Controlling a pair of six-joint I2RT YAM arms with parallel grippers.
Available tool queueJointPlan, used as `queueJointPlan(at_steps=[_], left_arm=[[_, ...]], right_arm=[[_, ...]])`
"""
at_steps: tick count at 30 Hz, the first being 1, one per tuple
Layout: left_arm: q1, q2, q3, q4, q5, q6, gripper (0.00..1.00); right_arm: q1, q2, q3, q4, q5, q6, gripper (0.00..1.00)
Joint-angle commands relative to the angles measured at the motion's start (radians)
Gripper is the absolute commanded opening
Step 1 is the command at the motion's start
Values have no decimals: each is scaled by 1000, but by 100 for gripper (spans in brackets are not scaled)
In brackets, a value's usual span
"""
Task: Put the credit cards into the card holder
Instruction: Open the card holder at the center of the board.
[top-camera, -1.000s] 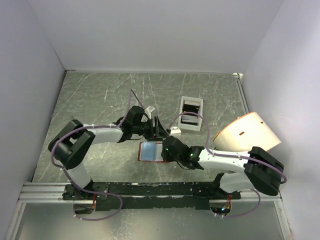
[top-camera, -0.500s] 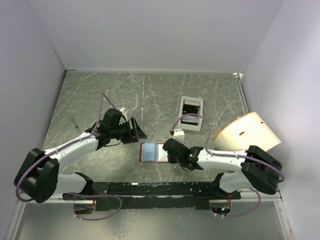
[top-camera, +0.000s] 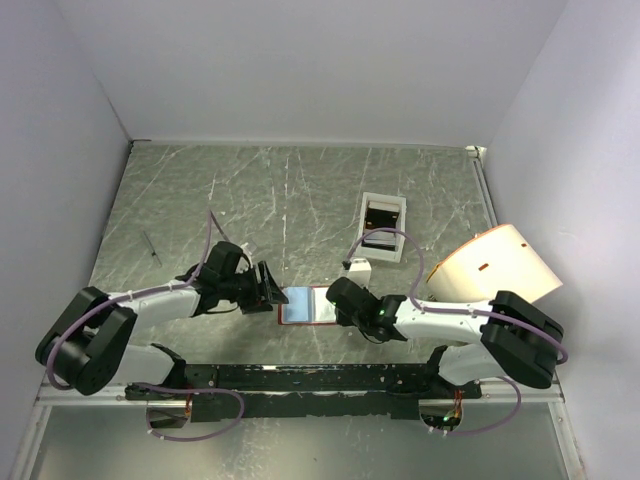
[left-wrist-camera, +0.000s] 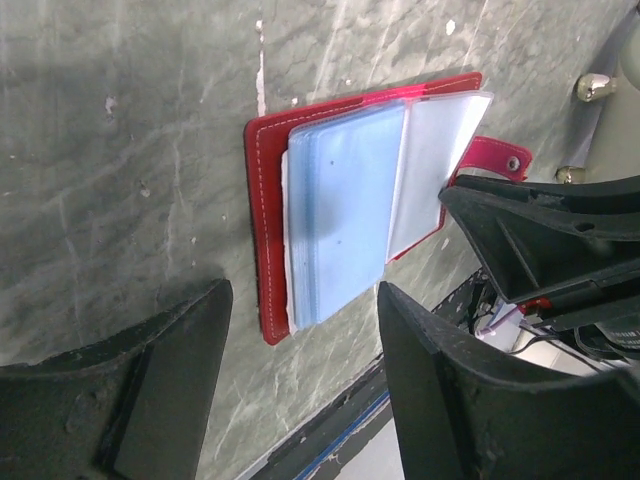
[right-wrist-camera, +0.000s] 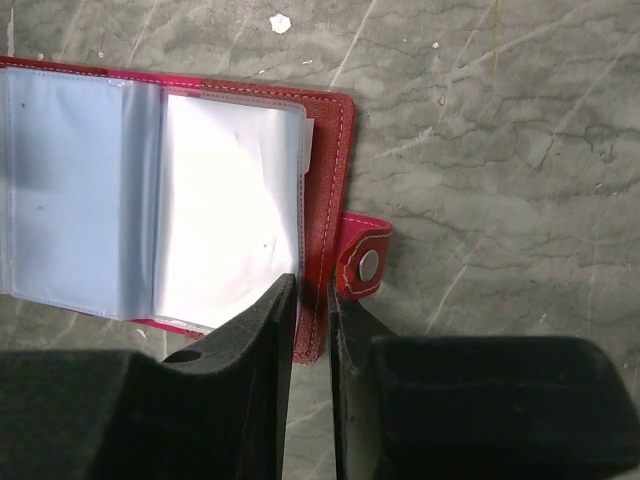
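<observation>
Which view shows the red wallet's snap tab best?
Right wrist: the snap tab lies close and sharp, its metal stud plain. Left wrist shows it smaller, off to the right. Top external: hidden or too small to tell.

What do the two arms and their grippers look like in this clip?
Both arms have white link tubes with bulky black joint housings: left arm, right arm. A thin purple cable loops along each. The left gripper and right gripper have matte black, wedge-shaped fingers. A small green light glows near the right wrist.
</observation>
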Motion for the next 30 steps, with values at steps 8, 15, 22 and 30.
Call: queueJointPlan(at_steps=[8,15,22,30], left_arm=[[-3,88,-51,246,115,-82,63],[-3,125,-12,198,91,-75,38],[-1,91,47,21,-2,-13,7],[57,-10,104,-173,-94,94,7]], right_arm=[[0,-1,-29,-47,16,6,18],[0,29,3,-38,12,-10,19],[-2,83,30,20,0,-35,20],[-3,183,149,68,-29,-106,22]])
